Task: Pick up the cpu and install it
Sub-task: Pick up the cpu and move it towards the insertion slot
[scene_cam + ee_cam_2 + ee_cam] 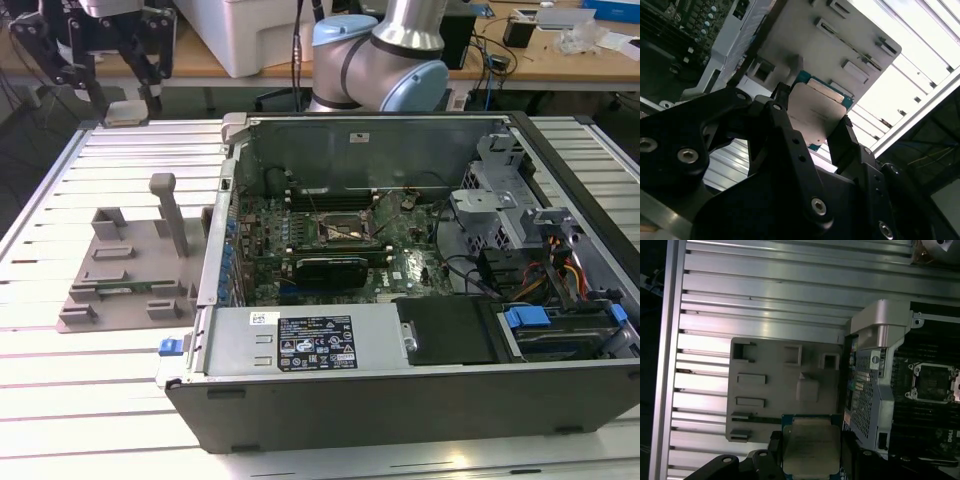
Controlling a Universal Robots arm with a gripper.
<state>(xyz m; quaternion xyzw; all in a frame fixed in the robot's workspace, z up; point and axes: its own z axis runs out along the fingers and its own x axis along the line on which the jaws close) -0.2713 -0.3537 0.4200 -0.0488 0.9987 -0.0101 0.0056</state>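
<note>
The cpu is a flat square chip with a silver-grey top plate and a thin green edge. It sits between my gripper's two black fingers, which are shut on its opposite edges. In the first wrist view the cpu hangs well above the grey plastic tray. In the exterior view my gripper is raised at the far left, behind the tray, with a small grey plate between its fingertips. The black socket with its metal frame lies open on the motherboard inside the case.
The open computer case fills the exterior view's right, with a raised wall facing the tray. A tall grey post stands on the tray. The slatted metal table runs under everything. The arm's base is behind the case.
</note>
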